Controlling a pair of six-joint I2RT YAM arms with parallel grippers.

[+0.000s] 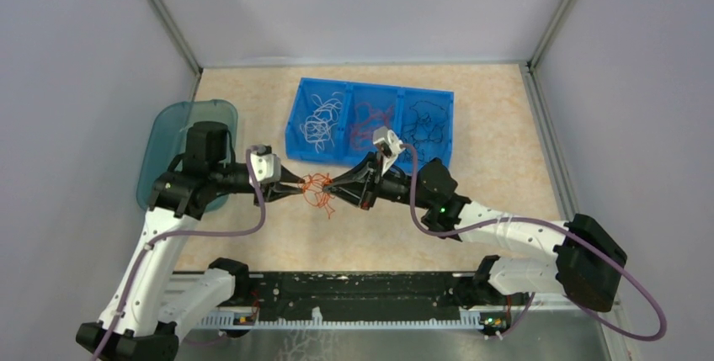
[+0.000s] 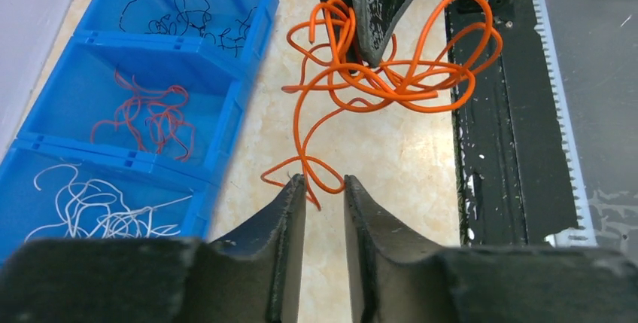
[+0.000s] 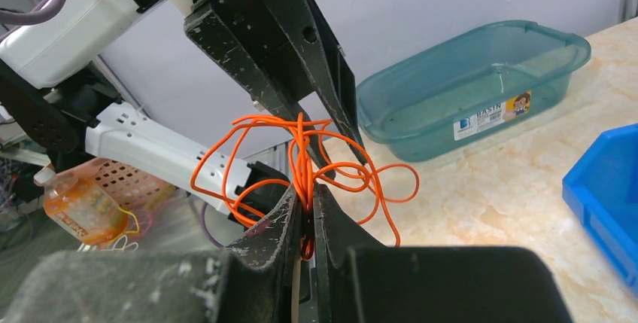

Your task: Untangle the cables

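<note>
Orange curly wires (image 3: pixel 301 153) loop loosely, pinched between scuffed black right fingers (image 3: pixel 274 221).

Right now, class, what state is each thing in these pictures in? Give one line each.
orange cables, tangled in one bunch
right gripper, shut on the orange cables
left gripper, partly open, one orange strand between its tips
blue tray, upright, holding white cables, red cables and black cables in separate compartments
basin, upright, empty
</note>
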